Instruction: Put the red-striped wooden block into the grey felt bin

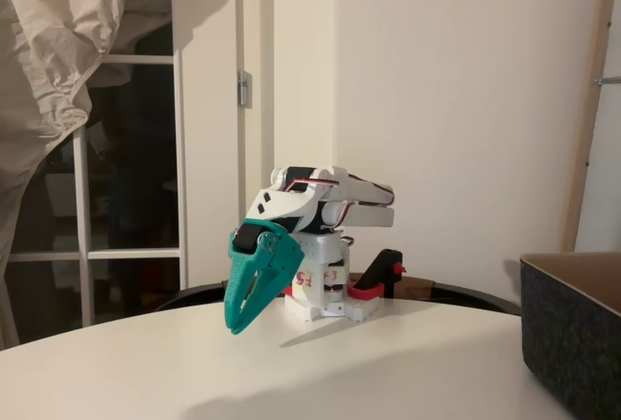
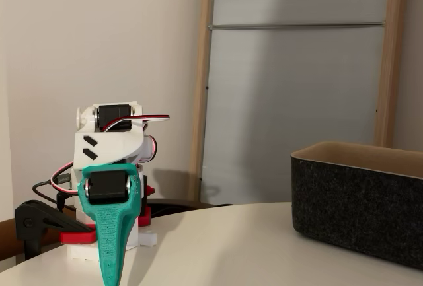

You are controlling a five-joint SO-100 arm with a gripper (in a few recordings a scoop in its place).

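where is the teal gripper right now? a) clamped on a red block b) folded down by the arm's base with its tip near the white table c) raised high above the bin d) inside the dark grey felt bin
b: the teal plastic gripper hangs from the folded white arm with its tip pointing down close to the round white table, holding nothing, well apart from the dark charcoal-grey felt bin in both fixed views.

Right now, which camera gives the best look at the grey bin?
The fixed view with the bin on the right: it shows the front wall, rim and some tan inside. The other fixed view catches just a corner of it at the right edge.
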